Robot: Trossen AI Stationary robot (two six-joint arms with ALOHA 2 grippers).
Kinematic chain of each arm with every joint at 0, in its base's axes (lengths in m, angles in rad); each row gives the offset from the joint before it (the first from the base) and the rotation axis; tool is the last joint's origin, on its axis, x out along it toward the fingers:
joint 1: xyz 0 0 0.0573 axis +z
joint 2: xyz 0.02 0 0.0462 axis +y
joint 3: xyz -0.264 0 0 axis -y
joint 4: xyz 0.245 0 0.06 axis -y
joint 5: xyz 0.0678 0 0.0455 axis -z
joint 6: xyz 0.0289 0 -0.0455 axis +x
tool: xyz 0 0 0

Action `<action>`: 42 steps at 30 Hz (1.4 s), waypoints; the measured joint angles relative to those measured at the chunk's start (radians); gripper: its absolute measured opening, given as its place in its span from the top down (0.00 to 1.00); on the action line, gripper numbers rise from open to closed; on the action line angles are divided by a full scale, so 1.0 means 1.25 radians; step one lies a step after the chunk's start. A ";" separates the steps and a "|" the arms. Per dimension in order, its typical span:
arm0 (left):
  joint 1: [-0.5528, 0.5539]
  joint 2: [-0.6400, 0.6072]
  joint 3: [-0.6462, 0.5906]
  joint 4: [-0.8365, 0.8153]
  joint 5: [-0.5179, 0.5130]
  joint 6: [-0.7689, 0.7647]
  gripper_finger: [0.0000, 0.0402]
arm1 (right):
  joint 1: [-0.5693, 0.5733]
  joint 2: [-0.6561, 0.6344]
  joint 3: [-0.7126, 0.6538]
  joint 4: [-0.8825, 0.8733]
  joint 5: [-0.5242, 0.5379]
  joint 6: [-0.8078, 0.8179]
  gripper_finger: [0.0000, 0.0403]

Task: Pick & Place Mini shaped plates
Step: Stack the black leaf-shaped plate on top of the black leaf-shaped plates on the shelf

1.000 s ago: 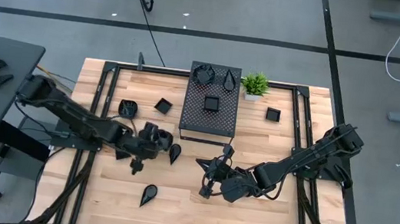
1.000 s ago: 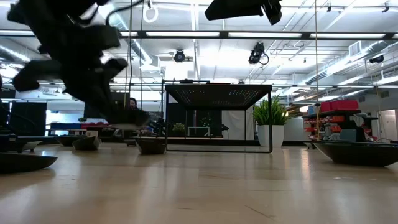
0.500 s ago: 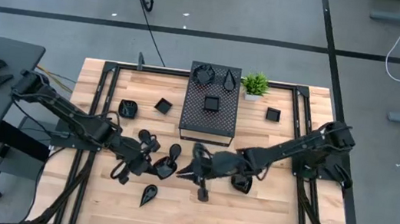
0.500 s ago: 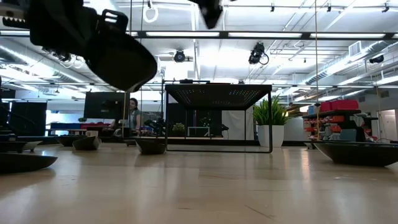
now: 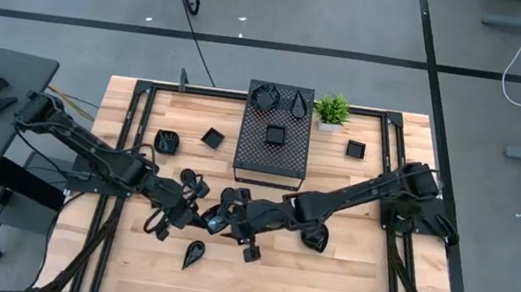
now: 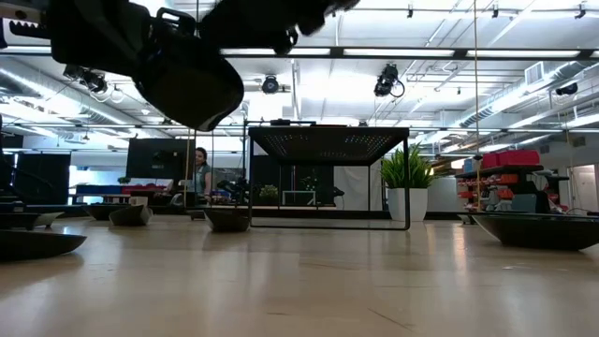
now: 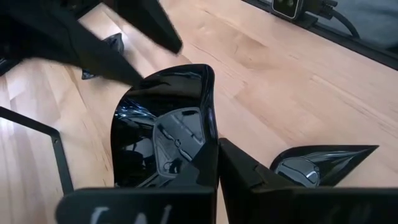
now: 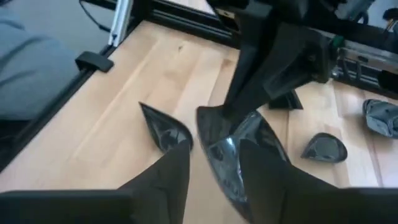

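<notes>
While the left fingers (image 7: 249, 180) are pinching one glossy plate (image 7: 165, 118) by its rim and holding it off the counter (image 5: 344, 278) near the middle front, I am judging the task as barely a third done. The right fingers (image 8: 168, 180) are standing apart on either side of that same plate, so the two arms are meeting over it; it is looking to me like a pass from one arm to the other, with the left side not yet letting go.

Three plates are sitting on top of the perforated box (image 5: 283, 164): two at its far end (image 5: 267, 96) (image 5: 301, 101) and a square one (image 5: 275, 135) in the middle. I am counting those as placed.

Plenty is waiting. A teardrop plate (image 5: 194, 252) is lying just in front of the left arm, and another teardrop (image 5: 314, 239) is lying under the right forearm. Two more (image 5: 167, 141) (image 5: 212, 138) are sitting left of the box, and a square one (image 5: 355, 149) is sitting right of it, near the plant (image 5: 332, 110).

So I am reckoning one plate in transit and at least five loose ones left to collect.
</notes>
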 joint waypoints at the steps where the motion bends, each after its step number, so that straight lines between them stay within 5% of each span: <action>1: 0.000 0.000 0.000 0.003 0.000 0.000 0.98 | -0.001 0.002 0.000 -0.007 -0.001 -0.003 0.66; 19: 0.000 0.000 0.000 0.016 -0.042 0.016 0.97 | -0.004 0.012 -0.001 -0.001 -0.023 -0.060 0.98; 24: 0.000 0.001 -0.002 0.043 -0.039 -0.025 0.96 | -0.004 0.011 -0.001 -0.010 -0.028 -0.068 0.98; 34: 0.000 -0.023 0.000 0.152 -0.025 -0.051 0.65 | 0.035 0.012 -0.001 -0.082 -0.058 -0.034 1.00; 38: 0.000 -0.086 0.000 0.070 -0.129 -0.075 0.58 | 0.071 0.004 -0.001 -0.102 -0.050 0.000 1.00; 42: 0.011 -0.142 -0.002 -0.092 -0.231 -0.141 0.56 | 0.107 -0.041 -0.001 -0.103 0.034 -0.098 1.00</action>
